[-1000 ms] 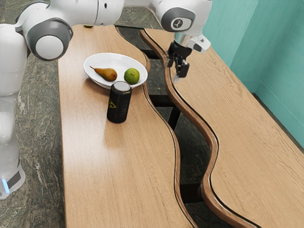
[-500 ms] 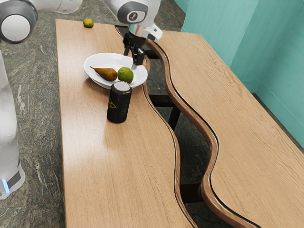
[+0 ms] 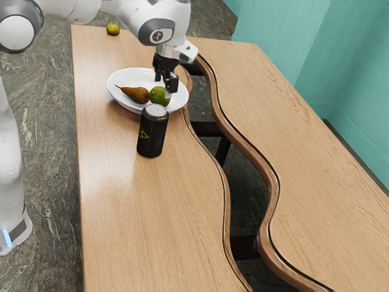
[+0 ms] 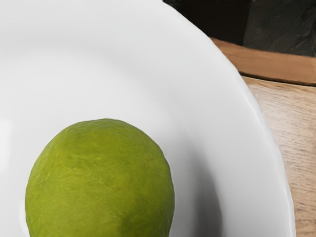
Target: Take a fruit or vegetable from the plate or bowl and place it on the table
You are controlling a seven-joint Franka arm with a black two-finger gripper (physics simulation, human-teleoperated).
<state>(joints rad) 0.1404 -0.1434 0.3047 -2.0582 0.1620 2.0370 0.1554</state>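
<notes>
Above the lime's end of the white bowl (image 3: 124,75), my gripper (image 3: 164,87) points down with its two fingers apart. The green lime (image 3: 158,95) lies in the bowl just beneath the fingers, one fingertip overlapping its edge in the exterior view; contact cannot be told. Beside the lime, toward the exterior view's left, rests a brown-orange pear (image 3: 135,93). In the wrist view the lime (image 4: 101,180) looms large at the lower edge, with the bowl's white inside (image 4: 197,98) around it.
A black can (image 3: 152,132) stands upright close to the bowl's near side. A yellow-green fruit (image 3: 113,29) sits at the wooden table's (image 3: 152,207) far end. A winding gap with dark supports (image 3: 206,129) splits the tabletop.
My gripper has moved toward the exterior view's left, from beyond the bowl to over it, and lately lower. The lime has shifted toward the pear since the earliest frame.
</notes>
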